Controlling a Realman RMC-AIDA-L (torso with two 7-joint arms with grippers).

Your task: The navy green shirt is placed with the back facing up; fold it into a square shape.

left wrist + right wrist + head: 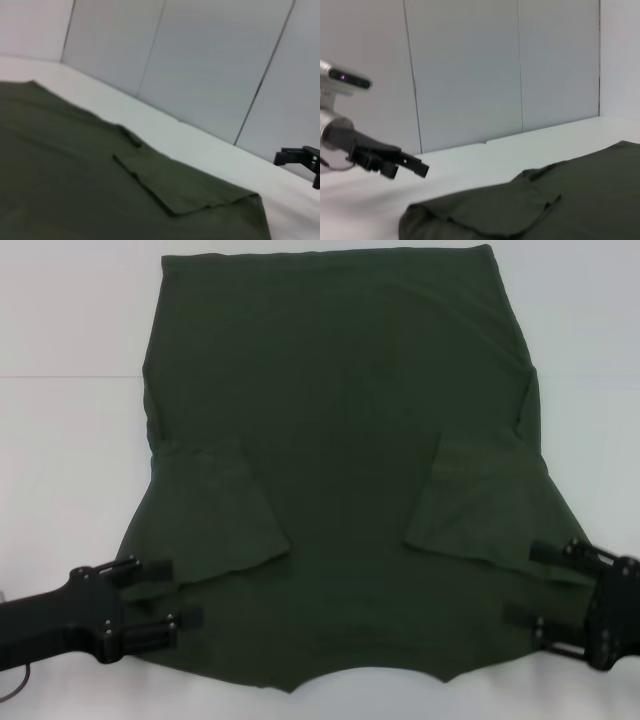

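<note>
The navy green shirt (340, 470) lies flat on the white table (70, 440), filling the middle of the head view, its straight hem at 12 o'clock and its curved neckline at 6 o'clock. Only plain fabric shows. Both short sleeves are folded inward onto the body: the left sleeve (215, 515) lies at about 8 o'clock from the shirt's centre, the right sleeve (470, 505) at about 4 o'clock.

The left gripper (165, 593) sits at the shirt's 7 o'clock corner, its two black fingers spread apart and lying over the cloth edge near the shoulder; nothing is pinched between them. The right gripper (525, 582) mirrors it at the 5 o'clock corner, fingers likewise parted, tips reaching over the shoulder fabric.

The head view gives the overall layout but not how high the fingers stand. The left wrist view looks low across the shirt (100, 190) and shows the folded right sleeve (180, 185) as a raised flap, with the right gripper (292, 157) far off over the white table (210, 145) beside the cloth edge, and grey wall panels (200, 65) behind. The right wrist view shows the opposite side: the left gripper (407, 166) appears to hover clear of the tabletop just beyond the shirt's rumpled shoulder edge (450, 215), with the left arm's wrist camera (345, 78) above it.
</note>
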